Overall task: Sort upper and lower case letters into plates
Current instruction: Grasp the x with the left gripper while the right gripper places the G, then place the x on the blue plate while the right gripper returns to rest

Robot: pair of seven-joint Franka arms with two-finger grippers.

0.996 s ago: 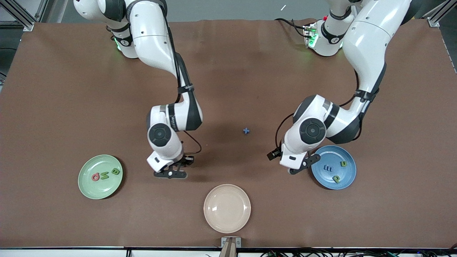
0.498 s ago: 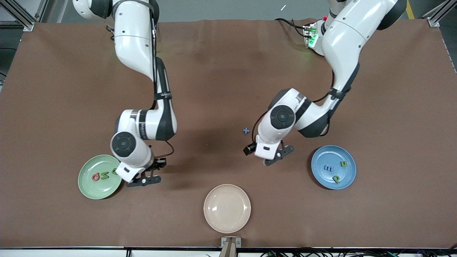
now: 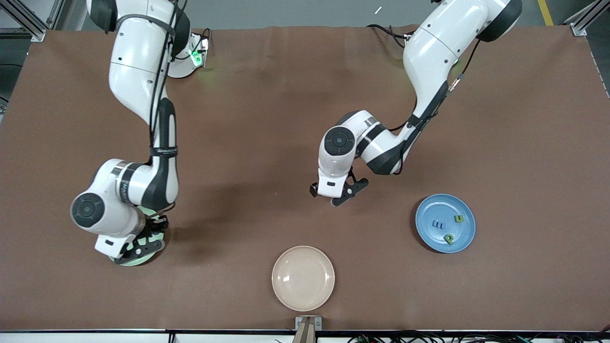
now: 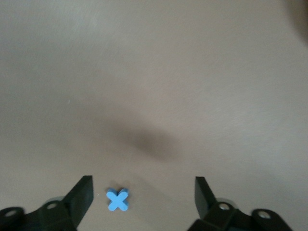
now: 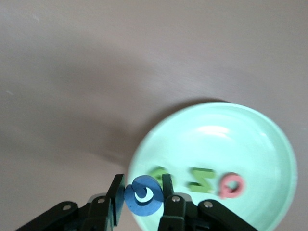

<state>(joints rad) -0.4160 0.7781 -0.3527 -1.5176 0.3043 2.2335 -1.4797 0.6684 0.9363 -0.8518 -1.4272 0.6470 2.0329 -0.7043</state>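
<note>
Hovering over the pale green plate (image 5: 269, 139) near the right arm's end of the table, the right gripper (image 5: 142, 196) is clamped on a blue letter (image 5: 143, 194), a round chunky piece pinched between its two black fingers (image 5: 117, 195). In the right wrist view three more letters lie on that plate in a row: a green letter (image 5: 157, 173) just beside the held one, a second green letter (image 5: 201, 177) next to it, and a red letter (image 5: 231, 185) at the end. In the front view the right arm covers most of this plate, and only a sliver of its rim (image 3: 143, 259) shows under the gripper. The left gripper (image 4: 143, 192) hangs over the bare brown table (image 3: 267, 119) toward the middle, its fingers (image 4: 83, 192) spread wide apart, holding nothing. Between them on the tabletop lies a small blue cross-shaped letter (image 4: 118, 199), touching neither finger. The blue plate (image 3: 464, 238) sits toward the left arm's end of the table, nearer the front camera than the left gripper, and carries three letters: a blue one (image 3: 437, 223), a green one (image 3: 458, 218) and another green one (image 3: 449, 238). A cream plate (image 3: 303, 277) rests near the front edge, between the two coloured plates.
</note>
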